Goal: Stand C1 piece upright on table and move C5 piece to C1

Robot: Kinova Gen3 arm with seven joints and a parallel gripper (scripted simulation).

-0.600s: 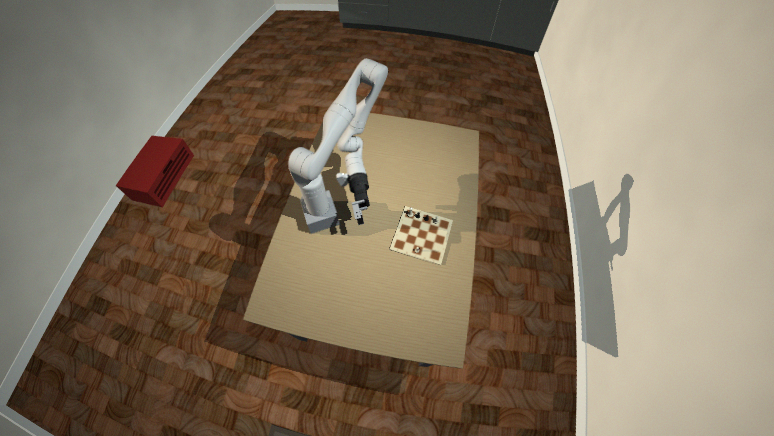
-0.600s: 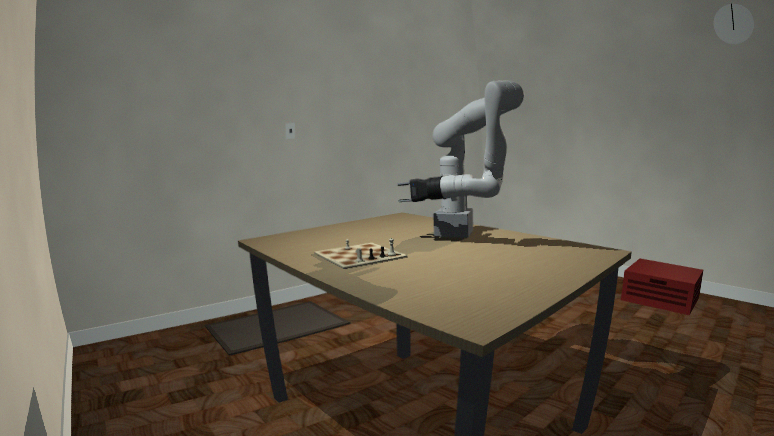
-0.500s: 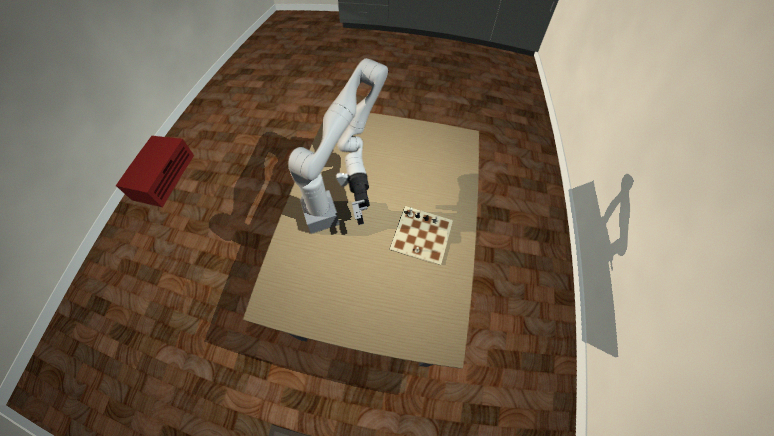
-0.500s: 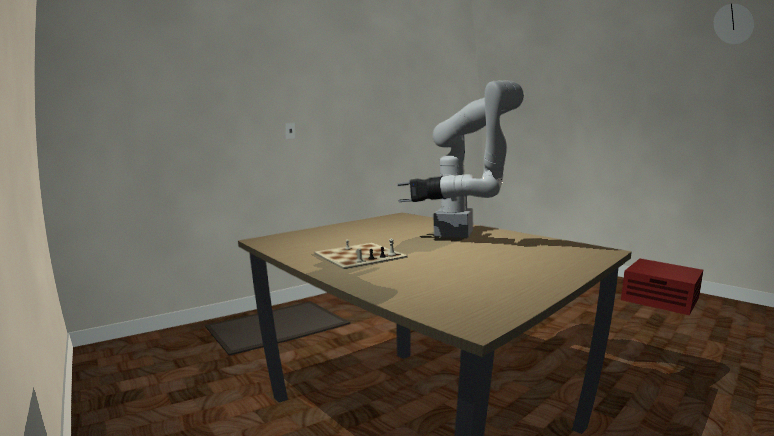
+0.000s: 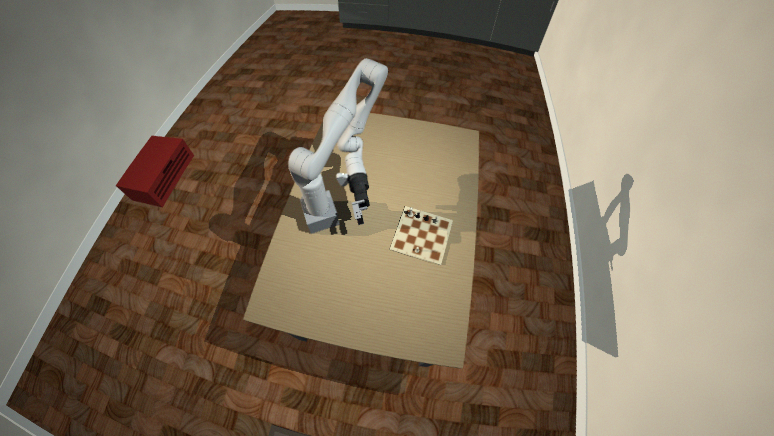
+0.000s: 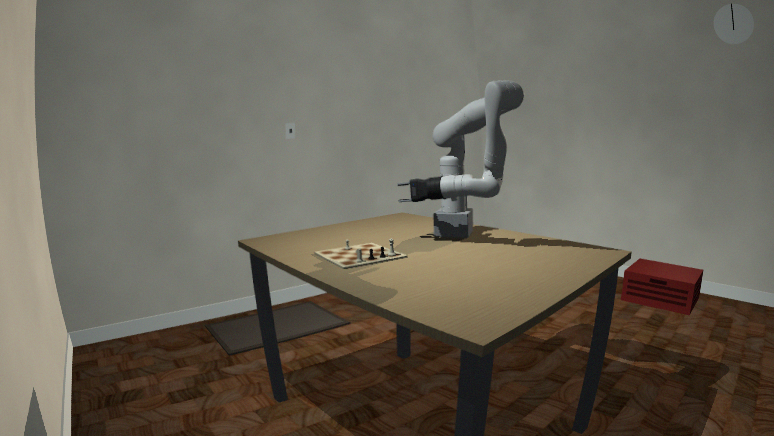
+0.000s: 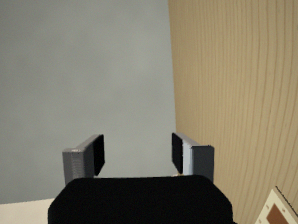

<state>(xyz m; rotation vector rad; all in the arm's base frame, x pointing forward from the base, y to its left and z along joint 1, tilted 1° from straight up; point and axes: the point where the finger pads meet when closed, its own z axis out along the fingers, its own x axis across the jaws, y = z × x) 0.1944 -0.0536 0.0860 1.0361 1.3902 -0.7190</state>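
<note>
A small chessboard (image 5: 430, 238) (image 6: 335, 254) lies on the table (image 5: 352, 292) (image 6: 487, 292) near its right edge. A row of pieces stands along one board edge: a white piece (image 6: 359, 254), a black piece (image 6: 371, 254), another black piece (image 6: 382, 251) and a tall white piece (image 6: 391, 247). A lone pale piece (image 5: 417, 249) (image 6: 347, 244) stands on the opposite edge. All look upright. The square labels are too small to read. My gripper (image 5: 359, 213) (image 6: 401, 192) (image 7: 137, 148) is open and empty. It points sideways, high above the table, between the arm's base and the board.
The arm's base (image 5: 319, 216) (image 6: 452, 224) stands at the table's left edge. Only a board corner (image 7: 276, 223) shows in the wrist view. A red box (image 5: 155, 169) (image 6: 661, 284) and a grey mat (image 6: 276, 324) lie on the floor.
</note>
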